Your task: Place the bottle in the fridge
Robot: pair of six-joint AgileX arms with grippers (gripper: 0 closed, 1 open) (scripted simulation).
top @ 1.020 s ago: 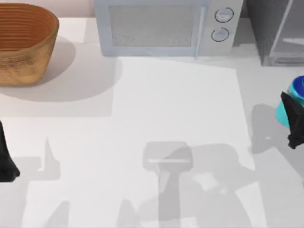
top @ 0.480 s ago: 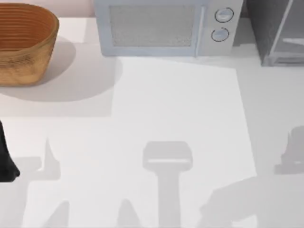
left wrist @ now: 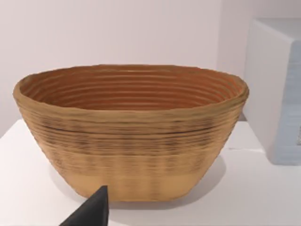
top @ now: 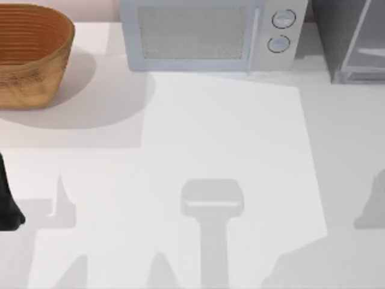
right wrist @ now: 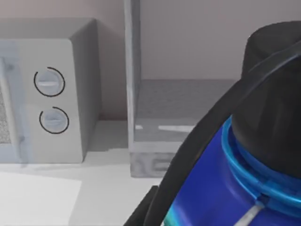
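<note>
White bench noted; bottle is held in the right pincer facing the fridge, whose open compartment must be entered next.

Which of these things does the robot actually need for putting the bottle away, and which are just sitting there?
Needed for the job:
- bottle, close up in the right wrist view
- fridge, at the table's far right

Just sitting there:
- basket, far left
- microwave, in the middle at the back
- left gripper, parked at the left edge
</note>
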